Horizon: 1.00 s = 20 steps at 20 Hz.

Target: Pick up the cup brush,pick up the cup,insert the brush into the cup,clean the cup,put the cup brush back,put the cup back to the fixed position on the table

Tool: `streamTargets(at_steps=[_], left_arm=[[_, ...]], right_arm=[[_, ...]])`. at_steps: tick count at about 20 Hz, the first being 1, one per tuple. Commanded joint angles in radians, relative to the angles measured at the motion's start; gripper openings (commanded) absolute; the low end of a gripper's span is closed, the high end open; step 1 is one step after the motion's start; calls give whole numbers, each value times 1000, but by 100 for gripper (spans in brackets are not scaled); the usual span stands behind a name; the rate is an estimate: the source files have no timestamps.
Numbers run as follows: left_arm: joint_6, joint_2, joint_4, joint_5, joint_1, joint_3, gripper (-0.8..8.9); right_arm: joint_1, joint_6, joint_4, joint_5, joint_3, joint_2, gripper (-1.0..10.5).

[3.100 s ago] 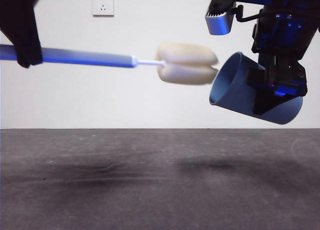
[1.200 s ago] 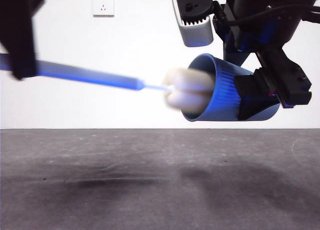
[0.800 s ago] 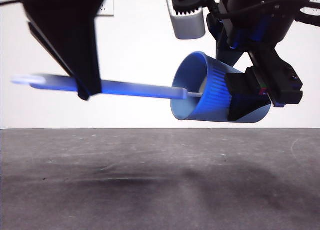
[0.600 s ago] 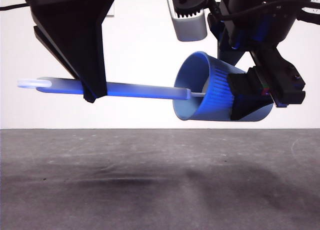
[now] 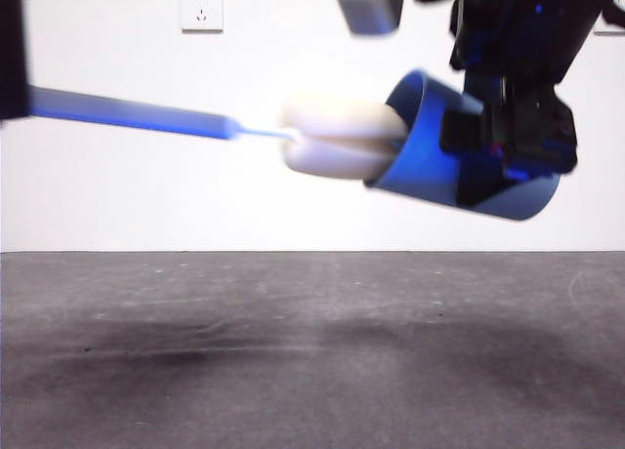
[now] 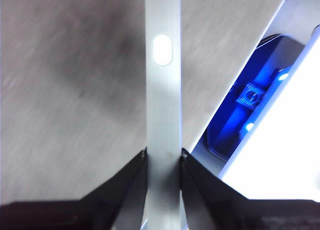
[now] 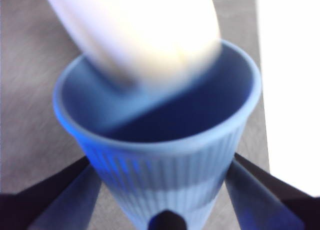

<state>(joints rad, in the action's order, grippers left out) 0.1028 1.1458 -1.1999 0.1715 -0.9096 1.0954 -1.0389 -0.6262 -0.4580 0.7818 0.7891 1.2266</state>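
Withdrawn to the cup (image 5: 459, 166) mouth, the cup brush (image 5: 337, 137) stays left-claw (image 6: 163, 157) clenched; right claw (image 7: 167, 190) grips cup.

the sponge head of the cup brush (image 5: 337, 148) has slid back out of the cup (image 5: 459, 166), now mostly outside its mouth. the cup has tipped and seems slightly further right, though motion blur hinders certainty.

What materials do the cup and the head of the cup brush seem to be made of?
The cup, shut in the right gripper, looks like moulded plastic: even blue, fine vertical ribs, smooth rim band, soft sheen. The head of the cup brush, held by the left gripper, looks like soft sponge or foam: pale yellow, matte, rounded lobes. Motion blur hides its texture, so this is only probable.
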Motion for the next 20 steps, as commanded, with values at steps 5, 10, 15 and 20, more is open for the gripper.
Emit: streamTargets(at_steps=[5, 10, 15, 20], left_arm=[[-121, -65, 4, 37, 85, -8, -8], [-381, -29, 300, 37, 192, -36, -9], [-524, 146, 510, 38, 231, -43, -9], [-614, 354, 657, 60, 231, -43, -8]], right_arm=[[-1, 289, 5, 11, 1, -179, -17], [-1, 515, 5, 2, 1, -374, -17], [-1, 600, 9, -52, 2, -537, -17], [-1, 629, 7, -55, 1, -601, -17]])
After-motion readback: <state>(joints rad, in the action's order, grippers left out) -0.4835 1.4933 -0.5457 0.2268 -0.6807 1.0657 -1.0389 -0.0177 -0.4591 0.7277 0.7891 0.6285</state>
